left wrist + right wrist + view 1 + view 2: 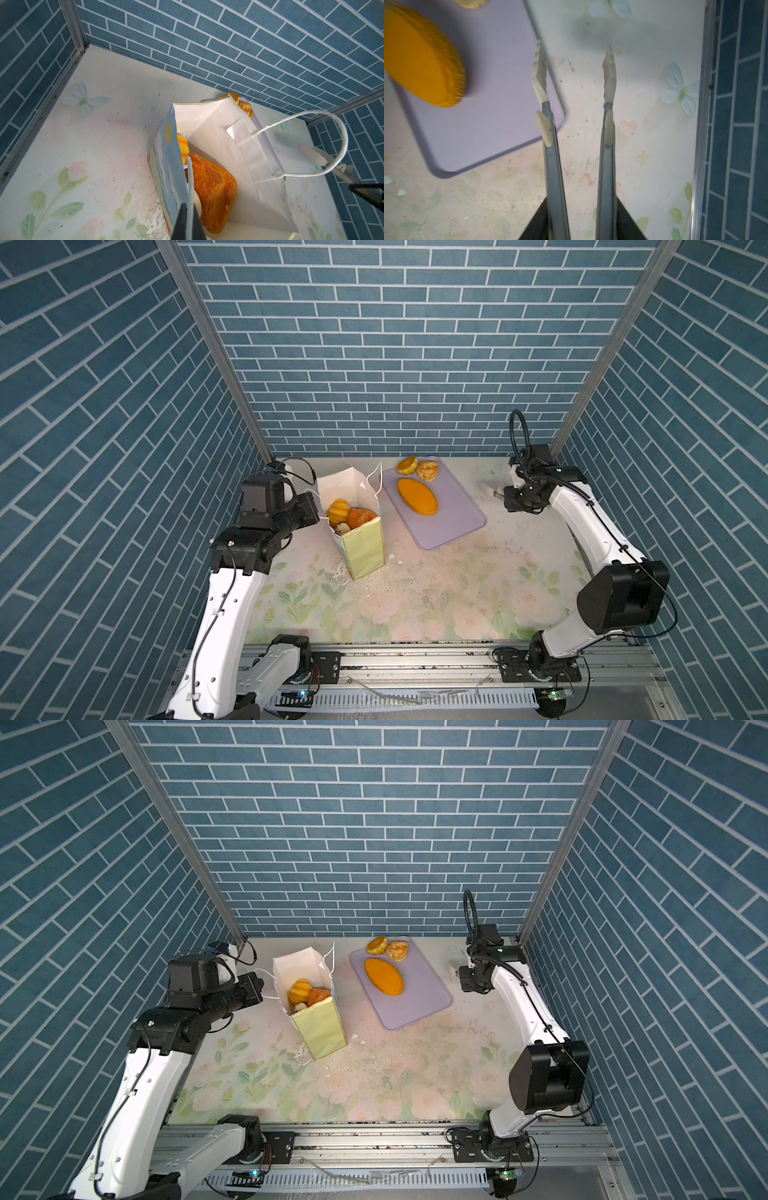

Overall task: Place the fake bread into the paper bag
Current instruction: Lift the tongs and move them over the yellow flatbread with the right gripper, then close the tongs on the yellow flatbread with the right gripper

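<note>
The wrist views show the grips: left gripper (188,212) pinched shut on the bag's (218,133) handle (190,182), right gripper (581,218) clamping the tongs (607,166), their tips apart near the tray's (488,104) loaf (419,58).

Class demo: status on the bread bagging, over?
Left gripper shut on cord handle of paper bag. Right gripper grips tongs, tips apart, empty. Oval loaf, two buns on tray; others bagged. Nothing across bag mouth.

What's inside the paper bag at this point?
Inside the paper bag: a striped yellow bun, a brown pastry and a pale piece at the near edge. Anything beneath them is covered by these and the bag's walls.
</note>
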`<state>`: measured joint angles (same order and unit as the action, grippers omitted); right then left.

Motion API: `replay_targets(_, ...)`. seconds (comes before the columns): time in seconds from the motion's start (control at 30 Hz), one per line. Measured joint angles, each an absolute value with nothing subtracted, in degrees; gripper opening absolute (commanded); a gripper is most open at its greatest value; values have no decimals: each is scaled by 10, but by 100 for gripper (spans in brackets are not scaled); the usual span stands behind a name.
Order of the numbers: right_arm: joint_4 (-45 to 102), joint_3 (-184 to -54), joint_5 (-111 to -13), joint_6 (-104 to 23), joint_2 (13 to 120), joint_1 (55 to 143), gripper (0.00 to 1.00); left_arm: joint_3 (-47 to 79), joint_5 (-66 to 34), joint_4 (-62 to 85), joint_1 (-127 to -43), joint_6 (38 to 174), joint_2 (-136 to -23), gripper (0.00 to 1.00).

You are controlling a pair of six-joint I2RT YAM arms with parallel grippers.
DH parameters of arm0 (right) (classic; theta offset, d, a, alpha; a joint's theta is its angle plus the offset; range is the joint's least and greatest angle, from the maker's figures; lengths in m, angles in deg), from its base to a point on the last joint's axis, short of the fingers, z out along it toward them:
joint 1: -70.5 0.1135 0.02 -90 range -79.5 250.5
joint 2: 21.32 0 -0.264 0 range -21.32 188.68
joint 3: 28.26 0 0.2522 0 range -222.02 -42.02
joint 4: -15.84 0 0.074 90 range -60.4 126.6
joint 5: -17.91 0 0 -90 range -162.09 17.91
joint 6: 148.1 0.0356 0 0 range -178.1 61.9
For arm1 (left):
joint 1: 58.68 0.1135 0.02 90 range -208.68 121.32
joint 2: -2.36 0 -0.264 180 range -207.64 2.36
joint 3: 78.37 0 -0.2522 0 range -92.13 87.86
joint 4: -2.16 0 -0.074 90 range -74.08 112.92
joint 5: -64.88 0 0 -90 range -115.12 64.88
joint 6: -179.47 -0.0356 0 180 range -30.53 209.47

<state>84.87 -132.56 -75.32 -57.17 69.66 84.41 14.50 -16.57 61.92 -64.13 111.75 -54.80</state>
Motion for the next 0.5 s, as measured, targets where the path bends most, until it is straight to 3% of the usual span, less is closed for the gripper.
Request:
replay_targets(0.17, 856, -1387, -732, -587, 726, 915, 45, 145, -166, 619, -641, 1118, -548, 0)
replay_targets(0.5, 854, -1493, -699, -614, 876, 965, 47, 145, -174, 621, -641, 1117, -547, 0)
